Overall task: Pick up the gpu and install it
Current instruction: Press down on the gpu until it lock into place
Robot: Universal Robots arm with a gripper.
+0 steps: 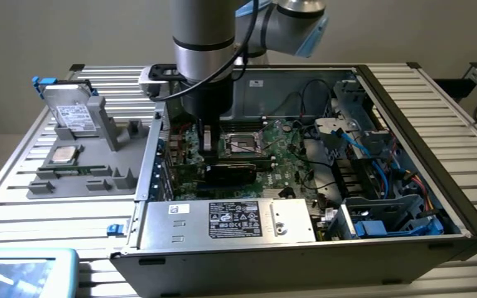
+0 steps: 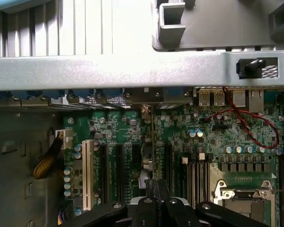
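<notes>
A: Where's the gpu (image 1: 240,169)?

B: Inside the open case (image 1: 437,186), standing on edge on the motherboard (image 1: 284,152). In the exterior view it's the black block right under the arm's (image 1: 205,56) lower end, just toward the camera from the CPU socket (image 1: 243,144). In the wrist view I see it edge-on, a thin vertical line (image 2: 153,142) running down the board from the rear wall of the case toward the claw.

A: Claw state?

B: Claw (image 2: 154,189) is pinched on the gpu's top edge. Black fingers (image 2: 162,189) are pressed close either side of the thin card. In the exterior view the claw sits low in the case, between the rear wall and the socket.

A: Seated in the slot?

B: Can't tell. The card lines up between two black slots (image 2: 117,172), with a white slot (image 2: 87,175) further out. Its bottom edge isn't visible.

A: Rest of the scene?

B: Power supply (image 1: 230,220) with white label sits at the case's near edge. Blue cables (image 1: 371,146) and drive cage (image 1: 379,217) on the exterior view's right. Red wire (image 2: 248,120) loops over the board near the rear ports. Outside the case, on the exterior view's left, a grey fixture tray (image 1: 97,155) on the slatted bench (image 1: 23,192) holds a hard drive (image 1: 72,112) standing up and a CPU (image 1: 64,154) lying flat.
</notes>
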